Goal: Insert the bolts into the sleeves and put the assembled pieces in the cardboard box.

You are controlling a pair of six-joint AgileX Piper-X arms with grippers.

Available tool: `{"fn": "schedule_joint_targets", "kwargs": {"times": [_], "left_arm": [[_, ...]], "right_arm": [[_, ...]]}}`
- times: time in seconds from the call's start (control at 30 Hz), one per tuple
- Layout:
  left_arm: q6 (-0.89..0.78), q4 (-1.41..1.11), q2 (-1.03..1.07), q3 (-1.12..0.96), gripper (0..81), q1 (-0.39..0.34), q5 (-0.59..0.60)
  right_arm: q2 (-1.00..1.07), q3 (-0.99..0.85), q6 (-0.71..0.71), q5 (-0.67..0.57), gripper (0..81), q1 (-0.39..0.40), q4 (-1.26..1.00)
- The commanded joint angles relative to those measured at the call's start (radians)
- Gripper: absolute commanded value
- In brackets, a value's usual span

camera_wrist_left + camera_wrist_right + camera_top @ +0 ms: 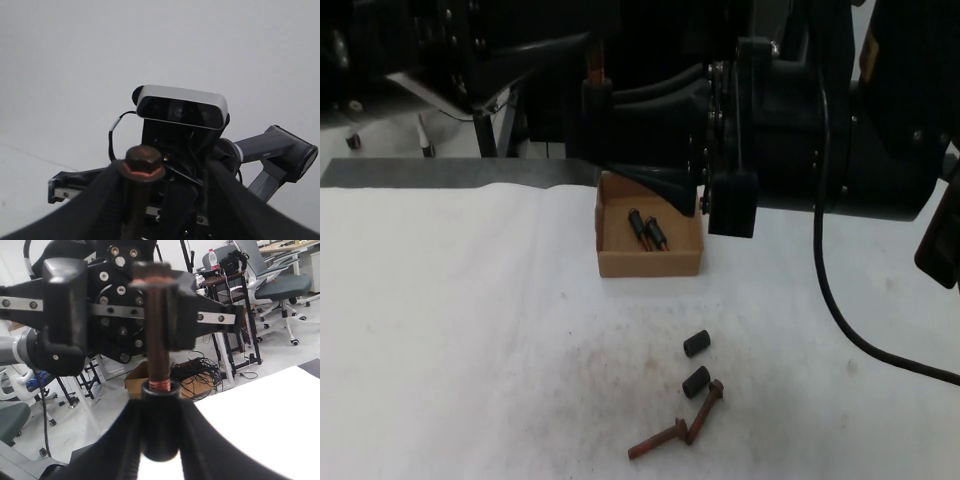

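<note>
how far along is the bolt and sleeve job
Done: two assembled pieces lie in the cardboard box. In hand: the left claw holds a bolt, its tip in the sleeve held in the right claw. Left: boxing that one, then two loose sleeves and two loose bolts on the bench.

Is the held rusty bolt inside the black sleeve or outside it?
Partly in: the rusty brown bolt has its end inside the mouth of the black cylindrical sleeve, most of its shaft exposed.
</note>
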Motion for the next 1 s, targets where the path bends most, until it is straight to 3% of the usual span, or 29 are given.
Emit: {"fn": "schedule_joint_targets", "kwargs": {"times": [0.0,0.17,0.37,0.47,0.6,0.7,0.77,0.83,0.87,0.97], "left_arm": [[0.053,0.065,-0.002,-0.002,45.0,0.033,0.011],[0.177,0.204,-0.002,-0.002,45.0,0.078,0.011],[0.185,0.174,-0.002,-0.002,45.0,0.082,0.011],[0.149,0.098,-0.014,-0.005,45.0,0.092,-0.035],[0.133,0.026,-0.055,-0.005,44.0,0.122,-0.148],[0.135,0.021,-0.089,-0.005,34.6,0.155,-0.230],[0.147,0.023,-0.103,-0.005,22.3,0.178,-0.244],[0.175,0.041,-0.108,-0.005,3.7,0.191,-0.244],[0.195,0.051,-0.108,-0.005,0.0,0.195,-0.244],[0.211,0.122,-0.108,-0.002,0.3,0.194,-0.261]], "right_arm": [[-0.006,-0.015,0.004,0.005,0.8,-0.003,-0.013],[-0.006,-0.021,0.004,-0.002,0.8,-0.003,-0.013],[-0.006,-0.020,0.004,0.007,0.8,-0.005,-0.013],[-0.006,-0.023,0.014,0.093,0.8,-0.005,0.021],[0.011,-0.091,0.020,0.299,0.8,-0.053,0.301],[0.057,-0.168,0.010,0.315,0.8,-0.125,0.457],[0.111,-0.232,0.010,0.315,0.8,-0.165,0.527],[0.184,-0.316,0.010,0.315,0.8,-0.200,0.611],[0.219,-0.362,0.010,0.315,0.8,-0.210,0.649],[0.364,-0.504,-0.007,0.315,0.8,-0.225,0.784]]}}
